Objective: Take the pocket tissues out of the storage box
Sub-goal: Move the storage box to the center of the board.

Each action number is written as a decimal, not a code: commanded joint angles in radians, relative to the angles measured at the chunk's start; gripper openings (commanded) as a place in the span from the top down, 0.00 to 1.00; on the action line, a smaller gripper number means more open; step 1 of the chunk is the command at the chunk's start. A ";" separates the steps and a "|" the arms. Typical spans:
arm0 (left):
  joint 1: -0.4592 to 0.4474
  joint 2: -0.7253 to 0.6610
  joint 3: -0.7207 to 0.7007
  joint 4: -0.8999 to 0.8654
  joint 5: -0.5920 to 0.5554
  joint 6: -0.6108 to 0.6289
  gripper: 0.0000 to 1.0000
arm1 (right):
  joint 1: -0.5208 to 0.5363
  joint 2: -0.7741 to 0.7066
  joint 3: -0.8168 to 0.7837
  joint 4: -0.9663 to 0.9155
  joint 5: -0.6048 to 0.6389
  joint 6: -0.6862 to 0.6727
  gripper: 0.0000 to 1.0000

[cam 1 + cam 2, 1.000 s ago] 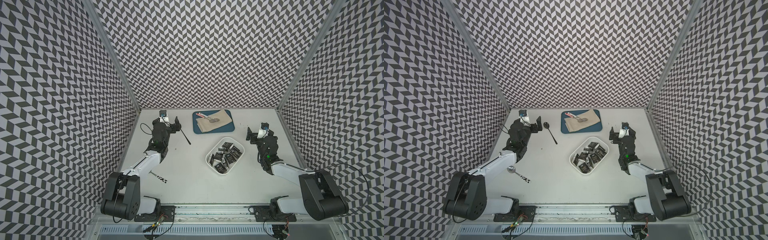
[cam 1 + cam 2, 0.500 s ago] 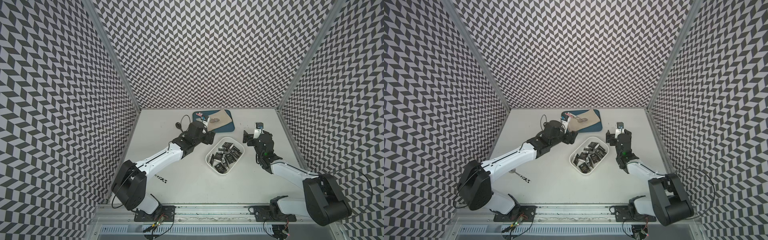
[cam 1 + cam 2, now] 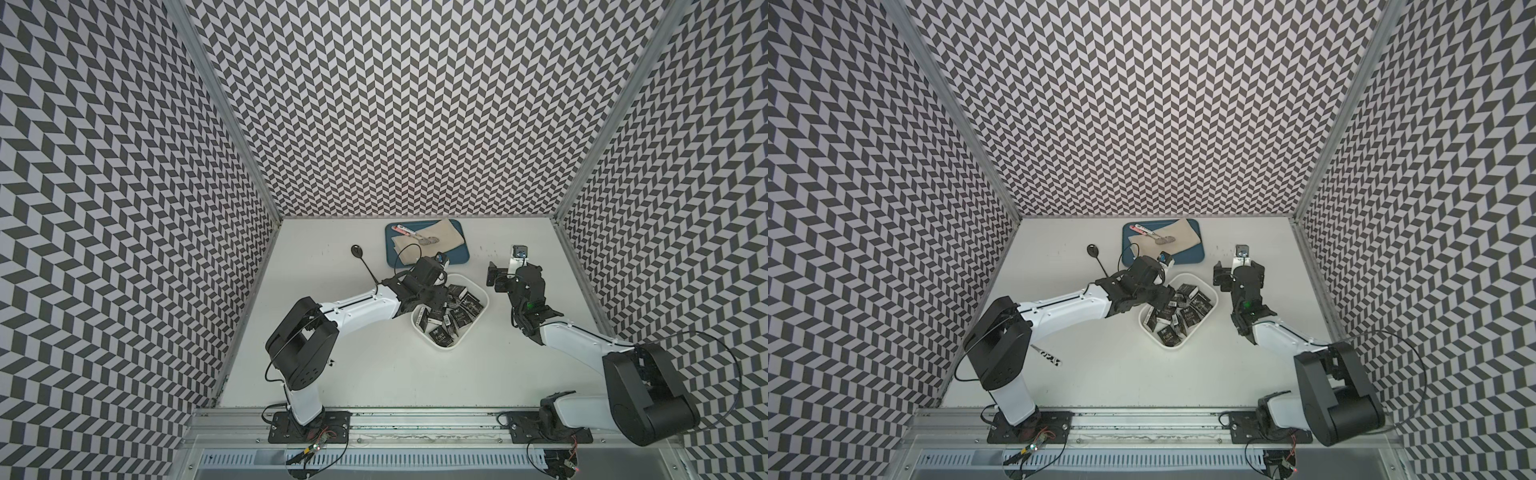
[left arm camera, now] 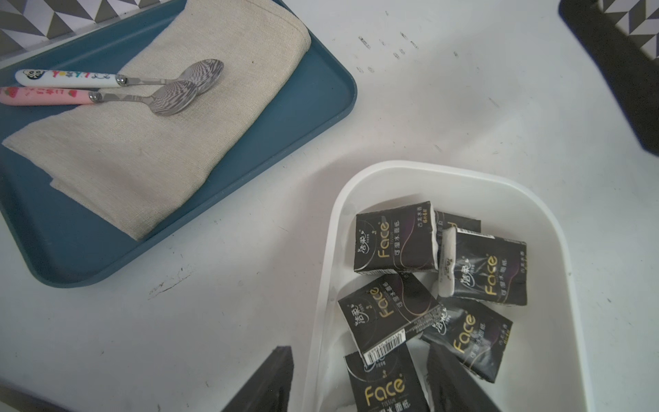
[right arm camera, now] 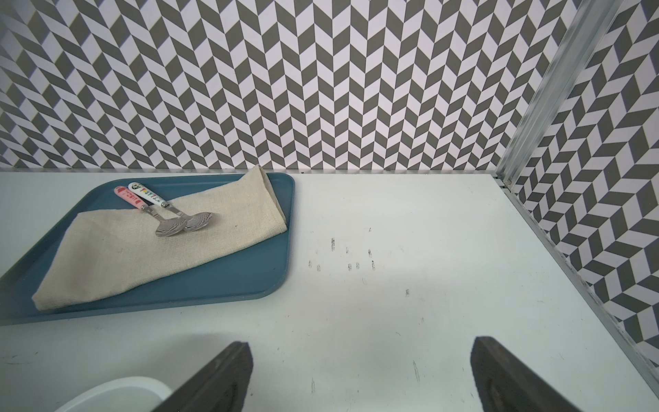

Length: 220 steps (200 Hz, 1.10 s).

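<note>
first pick: left gripper [image 4: 358, 356] sits half open astride the storage box [image 4: 463, 175] wall, gripping nothing; next, both fingers [image 4: 271, 378] must bracket 1 of the pocket tissues [image 4: 388, 310]. right gripper [image 5: 356, 374] gapes wide, empty.

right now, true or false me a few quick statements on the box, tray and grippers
1. Two spoons lie on the cloth in the tray. True.
2. The box is empty. False: packets lie in it.
3. The right gripper holds a packet. False: it is open and empty, off to the box's side.
4. The left gripper is at the box, one finger inside its rim. True.
5. The black spoon lies in the tray. False: it lies on the table, apart from the tray.
</note>
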<state>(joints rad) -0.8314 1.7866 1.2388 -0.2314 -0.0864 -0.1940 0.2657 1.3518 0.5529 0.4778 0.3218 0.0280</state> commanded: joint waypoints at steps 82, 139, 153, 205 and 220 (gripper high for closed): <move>0.012 0.129 0.094 -0.031 -0.083 0.008 0.51 | 0.003 0.027 0.028 0.036 -0.002 0.018 0.01; 0.033 0.130 0.070 -0.012 -0.084 -0.002 0.66 | 0.004 0.040 0.037 0.033 -0.021 0.021 0.01; 0.034 0.122 0.058 -0.003 -0.093 -0.005 0.68 | 0.004 0.045 0.043 0.027 -0.036 0.016 0.01; 0.038 0.095 0.021 0.002 -0.114 -0.023 0.83 | 0.013 0.050 0.083 -0.047 -0.114 -0.013 0.01; 0.043 0.073 -0.005 0.013 -0.119 -0.040 0.83 | 0.022 0.034 0.090 -0.067 -0.141 -0.025 0.01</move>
<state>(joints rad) -0.7990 1.9099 1.2724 -0.2371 -0.1818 -0.2050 0.2699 1.4014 0.6167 0.4267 0.2379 0.0246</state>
